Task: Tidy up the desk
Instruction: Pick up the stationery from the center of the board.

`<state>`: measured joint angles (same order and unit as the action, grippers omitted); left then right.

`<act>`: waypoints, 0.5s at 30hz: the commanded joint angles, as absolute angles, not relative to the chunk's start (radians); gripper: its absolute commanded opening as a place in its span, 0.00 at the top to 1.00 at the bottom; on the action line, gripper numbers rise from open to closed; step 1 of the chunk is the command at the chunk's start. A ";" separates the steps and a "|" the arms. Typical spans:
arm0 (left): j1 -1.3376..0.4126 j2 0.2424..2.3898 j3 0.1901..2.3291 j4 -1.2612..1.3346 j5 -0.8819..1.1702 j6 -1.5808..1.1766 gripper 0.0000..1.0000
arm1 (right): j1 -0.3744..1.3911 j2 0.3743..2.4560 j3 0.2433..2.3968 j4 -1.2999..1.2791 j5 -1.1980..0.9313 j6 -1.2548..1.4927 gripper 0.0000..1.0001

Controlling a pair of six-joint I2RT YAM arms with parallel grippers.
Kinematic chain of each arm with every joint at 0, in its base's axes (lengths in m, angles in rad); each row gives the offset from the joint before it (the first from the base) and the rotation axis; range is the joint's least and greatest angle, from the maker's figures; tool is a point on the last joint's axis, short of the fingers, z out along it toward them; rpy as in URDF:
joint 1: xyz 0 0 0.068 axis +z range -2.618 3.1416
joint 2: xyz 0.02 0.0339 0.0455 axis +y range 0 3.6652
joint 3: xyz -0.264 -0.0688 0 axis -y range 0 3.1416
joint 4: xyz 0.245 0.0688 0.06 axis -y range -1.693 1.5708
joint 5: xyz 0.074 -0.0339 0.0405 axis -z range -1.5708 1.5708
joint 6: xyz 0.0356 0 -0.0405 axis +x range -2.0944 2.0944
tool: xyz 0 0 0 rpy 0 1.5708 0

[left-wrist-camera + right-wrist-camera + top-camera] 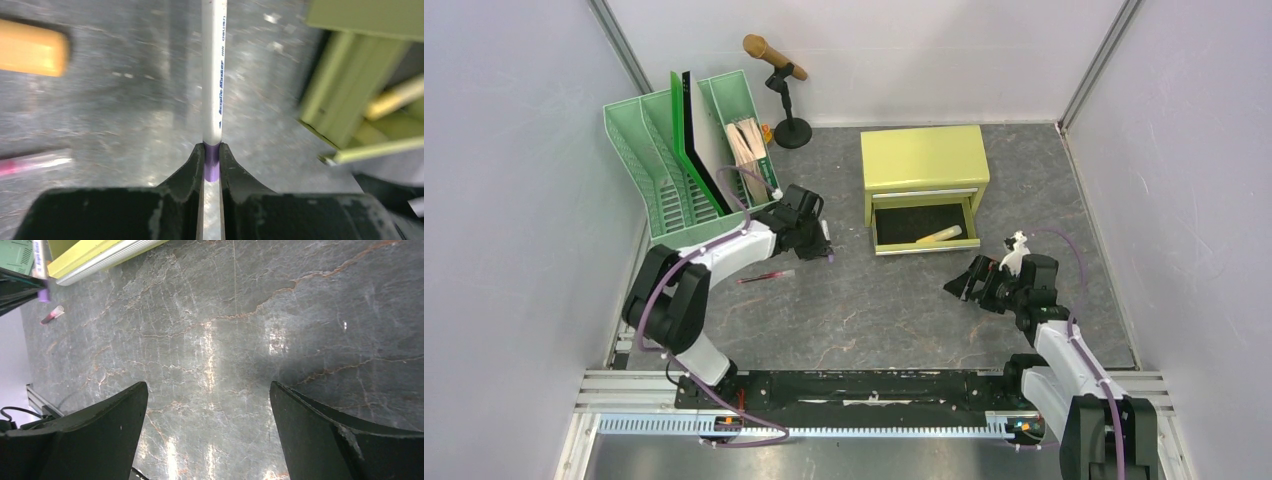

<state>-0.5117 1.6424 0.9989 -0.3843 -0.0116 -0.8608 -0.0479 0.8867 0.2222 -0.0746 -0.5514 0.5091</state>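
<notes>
Pinching the purple end of a slim white acrylic marker in the narrowly closed left gripper, long axis pointing straight ahead over the mottled dark grey stone-patterned desk, with the yellow-green cabinet's open lower drawer lying just to the right and the right gripper hanging wide and empty beyond.

Robot lab: pale walls enclose desk.

Desk w/ file rack, mic stand, cabinet, red pen.

top: high, looking down on desk | wrists: close, facing desk | shared: pink pen
</notes>
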 commanded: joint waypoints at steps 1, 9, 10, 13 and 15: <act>-0.503 1.529 0.953 -0.238 0.225 -0.788 0.98 | -0.051 0.846 0.274 -0.179 -0.504 0.446 0.02; -0.501 1.283 0.660 0.165 0.467 -0.896 0.98 | -0.051 0.834 0.308 -0.140 -0.652 0.383 0.02; -0.502 1.252 0.627 0.221 0.506 -0.897 0.98 | -0.051 0.833 0.311 -0.133 -0.670 0.377 0.02; -0.502 1.185 0.555 0.316 0.604 -0.901 0.98 | -0.050 0.835 0.319 -0.122 -0.708 0.375 0.02; -0.502 1.155 0.519 0.338 0.652 -0.908 0.98 | -0.049 0.840 0.320 -0.106 -0.735 0.388 0.02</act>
